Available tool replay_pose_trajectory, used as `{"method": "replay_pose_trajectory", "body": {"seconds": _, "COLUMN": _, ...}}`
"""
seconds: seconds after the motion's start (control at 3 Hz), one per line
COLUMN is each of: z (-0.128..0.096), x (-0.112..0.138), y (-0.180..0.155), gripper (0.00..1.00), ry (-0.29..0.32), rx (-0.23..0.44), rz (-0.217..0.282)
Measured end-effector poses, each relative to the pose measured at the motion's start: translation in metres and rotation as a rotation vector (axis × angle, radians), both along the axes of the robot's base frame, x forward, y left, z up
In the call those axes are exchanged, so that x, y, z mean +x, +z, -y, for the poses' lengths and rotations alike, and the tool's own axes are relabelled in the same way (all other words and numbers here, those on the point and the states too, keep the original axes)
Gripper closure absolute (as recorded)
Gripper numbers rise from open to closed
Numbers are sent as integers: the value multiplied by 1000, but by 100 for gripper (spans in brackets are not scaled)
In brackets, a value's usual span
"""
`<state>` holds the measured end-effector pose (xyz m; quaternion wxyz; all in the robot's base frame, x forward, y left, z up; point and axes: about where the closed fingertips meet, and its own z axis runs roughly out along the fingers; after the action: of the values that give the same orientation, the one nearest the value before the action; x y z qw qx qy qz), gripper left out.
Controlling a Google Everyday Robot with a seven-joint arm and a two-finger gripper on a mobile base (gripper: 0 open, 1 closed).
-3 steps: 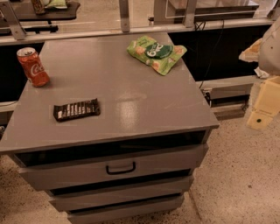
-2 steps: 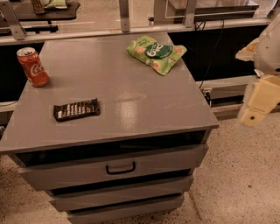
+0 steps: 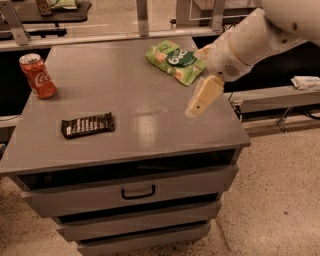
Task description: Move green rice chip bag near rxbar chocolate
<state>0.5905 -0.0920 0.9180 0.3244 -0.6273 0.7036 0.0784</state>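
The green rice chip bag lies flat at the back right of the grey cabinet top. The rxbar chocolate, a dark wrapper with white lettering, lies at the front left of the top. My gripper hangs from the white arm, which reaches in from the upper right. The gripper hovers over the right part of the top, just in front of and to the right of the bag, apart from it. It holds nothing that I can see.
A red soda can stands upright at the left edge. The cabinet has drawers with a dark handle. Metal rails and posts run behind the top. A white cloth lies on a low shelf at right.
The arm has swung in from the right edge of the view, so the gripper is now over the right part of the cabinet top, close to the bag. Bag, bar and can have not moved.
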Motion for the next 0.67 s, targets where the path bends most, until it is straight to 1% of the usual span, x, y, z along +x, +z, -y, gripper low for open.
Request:
{"method": "replay_pose_trajectory", "body": {"seconds": 0.33, "z": -7, "x": 31, "y": -1, "gripper": 0, "ry": -29, "rx": 54, "rz": 65}}
{"method": "replay_pose_trajectory", "body": {"seconds": 0.67, "z": -9, "x": 29, "y": -2, "gripper": 0, "ry": -33, "rx": 62, "rz": 62}}
